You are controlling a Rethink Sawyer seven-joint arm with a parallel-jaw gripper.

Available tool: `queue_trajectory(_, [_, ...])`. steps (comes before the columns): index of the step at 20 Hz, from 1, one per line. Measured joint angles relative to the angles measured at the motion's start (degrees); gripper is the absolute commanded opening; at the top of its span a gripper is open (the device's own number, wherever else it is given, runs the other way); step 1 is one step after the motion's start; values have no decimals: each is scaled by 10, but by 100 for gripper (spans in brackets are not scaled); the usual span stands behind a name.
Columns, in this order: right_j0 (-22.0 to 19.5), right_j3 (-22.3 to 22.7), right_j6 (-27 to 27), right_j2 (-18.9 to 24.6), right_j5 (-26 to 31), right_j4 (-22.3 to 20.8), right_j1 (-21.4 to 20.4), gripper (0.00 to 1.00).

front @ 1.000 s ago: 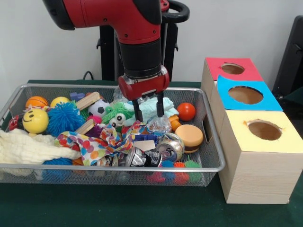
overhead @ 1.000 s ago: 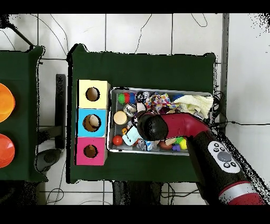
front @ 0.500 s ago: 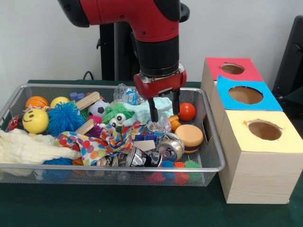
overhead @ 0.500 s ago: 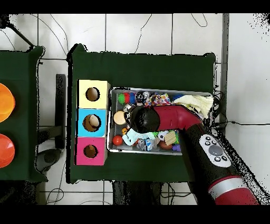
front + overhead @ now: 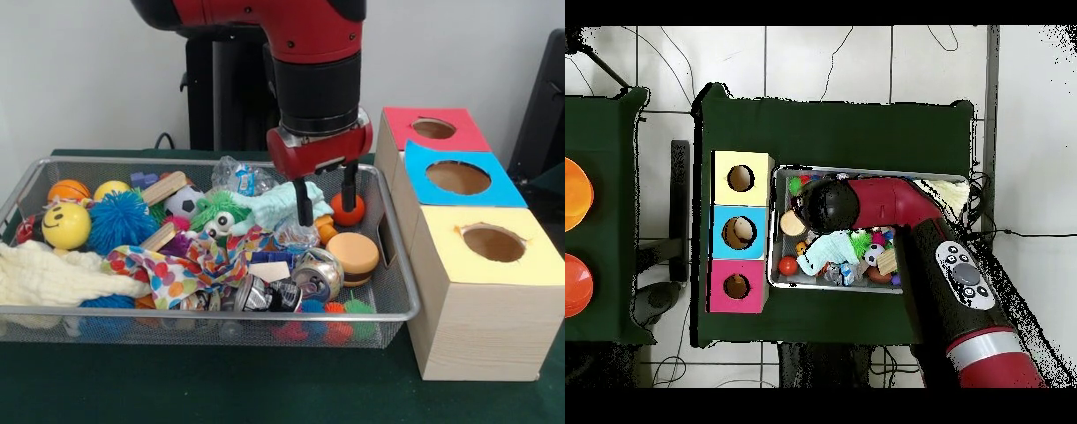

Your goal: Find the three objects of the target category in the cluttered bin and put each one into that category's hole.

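A wire mesh bin (image 5: 221, 313) holds a jumble of toys. My gripper (image 5: 327, 215) hangs open over its right part, with nothing between the fingers. One finger (image 5: 304, 203) stands in front of a teal cloth (image 5: 274, 201); the other partly covers a red ball (image 5: 340, 212). Just below lie a small orange piece (image 5: 326, 231) and a tan burger-shaped toy (image 5: 353, 255). Crushed cans (image 5: 300, 281) lie near the front wall. In the overhead view the arm's wrist (image 5: 829, 203) hides the gripper; the red ball (image 5: 788, 265) shows there.
Three wooden boxes with holes stand right of the bin: red top (image 5: 433, 129), blue top (image 5: 458, 177), yellow top (image 5: 493, 243). A patterned cloth (image 5: 190, 261), a white cloth (image 5: 53, 276), a blue spiky ball (image 5: 121, 221), a smiley ball (image 5: 66, 225) and wooden blocks (image 5: 164, 188) fill the left.
The arm has swung from the bin's middle toward its right end, nearer the boxes. The gripper stays open and empty. The bin's contents have not visibly shifted.
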Motion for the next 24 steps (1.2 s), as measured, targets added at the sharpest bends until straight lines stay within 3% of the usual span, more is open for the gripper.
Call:
queue_trajectory(11, [2,-37,0,-9,0,30,-3,100])
queue_trajectory(24, [-32,-12,0,-13,-5,31,-6,100])
